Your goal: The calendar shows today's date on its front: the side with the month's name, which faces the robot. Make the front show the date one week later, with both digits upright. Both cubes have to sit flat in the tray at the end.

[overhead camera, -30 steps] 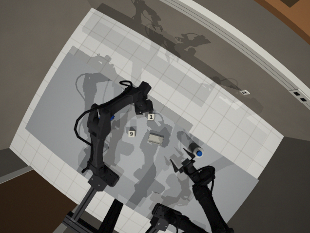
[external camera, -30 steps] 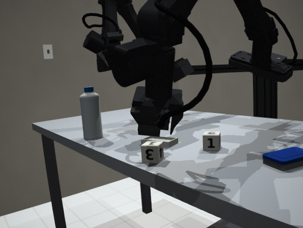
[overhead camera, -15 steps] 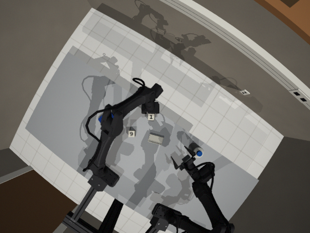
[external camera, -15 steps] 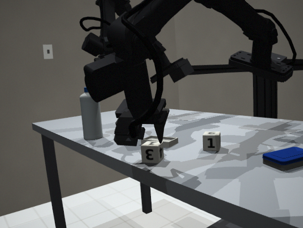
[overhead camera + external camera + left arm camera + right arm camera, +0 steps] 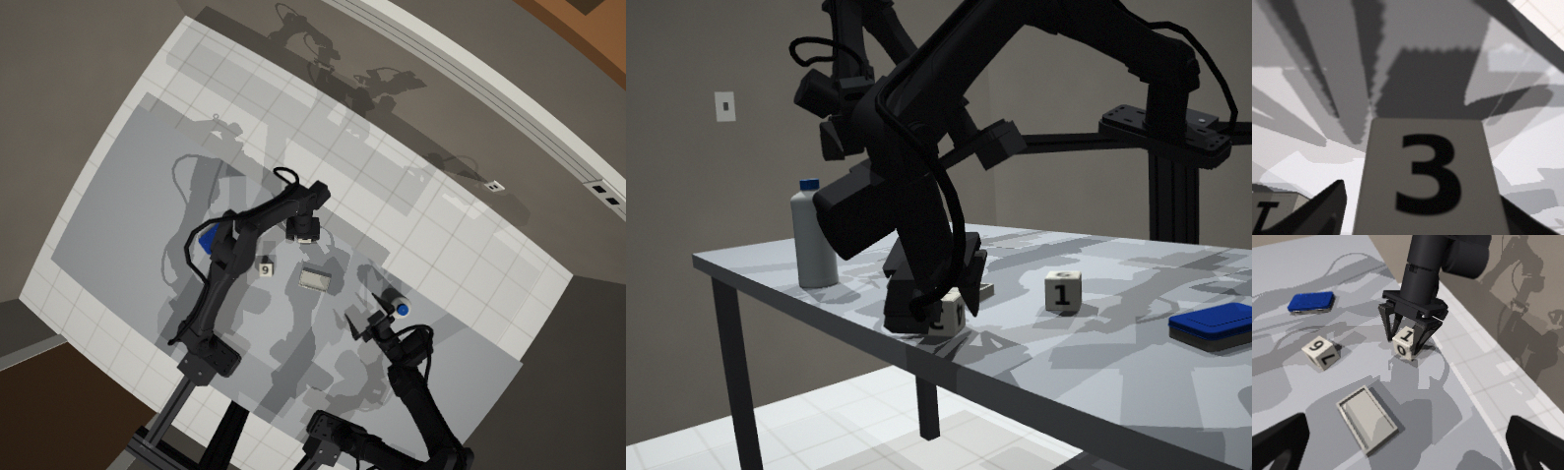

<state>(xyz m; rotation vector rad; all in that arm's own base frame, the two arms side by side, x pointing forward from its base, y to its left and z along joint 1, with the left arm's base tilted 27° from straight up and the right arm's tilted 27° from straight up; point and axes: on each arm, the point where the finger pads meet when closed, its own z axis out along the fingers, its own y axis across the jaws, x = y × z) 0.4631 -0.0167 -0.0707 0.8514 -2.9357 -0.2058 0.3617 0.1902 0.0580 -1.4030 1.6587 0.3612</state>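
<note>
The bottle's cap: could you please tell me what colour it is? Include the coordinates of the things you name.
The cap (image 5: 402,310) (image 5: 809,184) is blue, seen best in the exterior view.

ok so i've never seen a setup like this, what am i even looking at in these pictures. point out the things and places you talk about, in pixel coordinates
Two black robot arms share a table. One picture looks down from above, one from beside the table, and two come from cameras on the arms' wrists.

The left gripper (image 5: 954,318) (image 5: 1401,347) has its open fingers around a number cube (image 5: 955,316) (image 5: 1425,173) (image 5: 1404,345); whether they grip it, I can't tell. The right gripper (image 5: 361,305) is open and empty.

Also on the table: another number cube (image 5: 265,269) (image 5: 1062,291) (image 5: 1321,352), an empty tray (image 5: 314,279) (image 5: 1392,425), a blue-topped case (image 5: 207,239) (image 5: 1213,323) (image 5: 1311,302) and a blue-capped bottle (image 5: 401,308) (image 5: 814,242).
</note>
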